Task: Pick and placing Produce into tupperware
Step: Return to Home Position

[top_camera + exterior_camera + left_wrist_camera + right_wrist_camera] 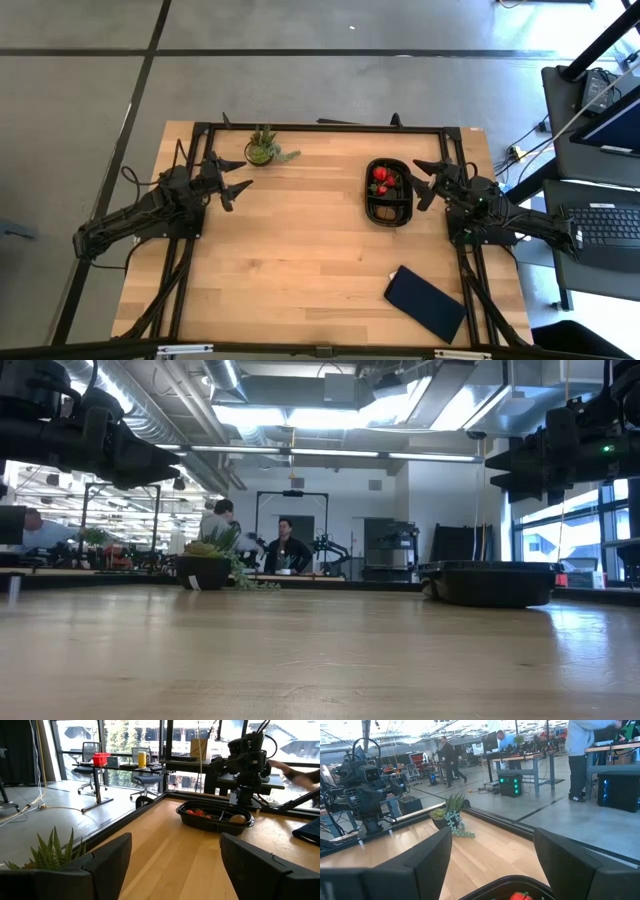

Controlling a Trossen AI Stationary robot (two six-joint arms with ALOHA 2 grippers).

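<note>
Black tupperware [368, 200] holds strawberries [381, 180]; left tool [238, 185], right tool [422, 185] both released, empty, raised.

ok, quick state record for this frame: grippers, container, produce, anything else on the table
tupperware: on the table, right of centre
produce: red strawberries and brown fruit inside the tupperware; none seen loose on the table
left gripper: open, empty, raised over the table's left side, near the potted plant
right gripper: open, empty, raised at the tupperware's right edge
other: dark-blue rectangle at the front right
</note>
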